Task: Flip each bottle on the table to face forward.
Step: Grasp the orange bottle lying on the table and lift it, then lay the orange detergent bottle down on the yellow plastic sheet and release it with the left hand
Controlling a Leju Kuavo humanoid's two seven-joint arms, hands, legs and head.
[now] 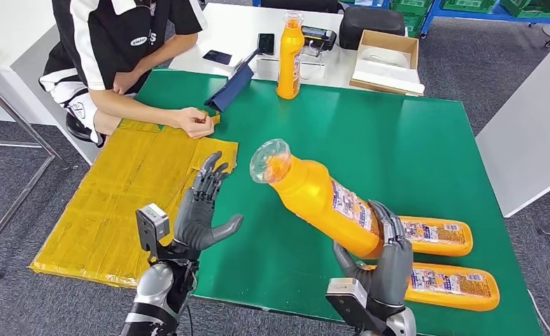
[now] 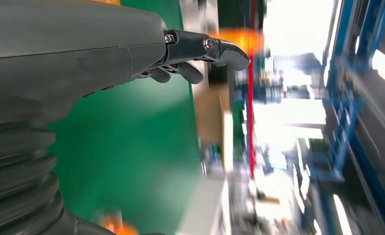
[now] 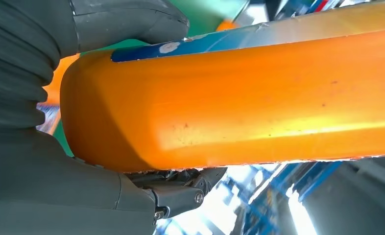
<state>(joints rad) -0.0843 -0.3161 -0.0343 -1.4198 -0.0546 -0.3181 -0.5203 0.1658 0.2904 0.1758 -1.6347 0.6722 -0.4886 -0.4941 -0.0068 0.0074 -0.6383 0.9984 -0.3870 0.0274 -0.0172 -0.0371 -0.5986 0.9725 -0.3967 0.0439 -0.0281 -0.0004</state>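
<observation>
The right hand (image 1: 388,262) grips the lifted bottle (image 1: 321,199) near its base, tilted above the green table (image 1: 398,140); held so low, the heavy neck end may pull it out of the grip, I think, and it could fall on the two lying bottles (image 1: 433,236). The left hand (image 1: 202,206) is empty with fingers spread; I count four bottles: one held, two lying, one standing (image 1: 290,56) at the far edge.

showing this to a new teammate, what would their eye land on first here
The big orange bottle held tilted above the green table by the right hand, its clear cap toward the camera. Next, the left hand raised open beside it, fingers spread. Then two more orange bottles lying on the table's near right edge, one upright bottle at the far side, and a seated person at the far left corner.
</observation>
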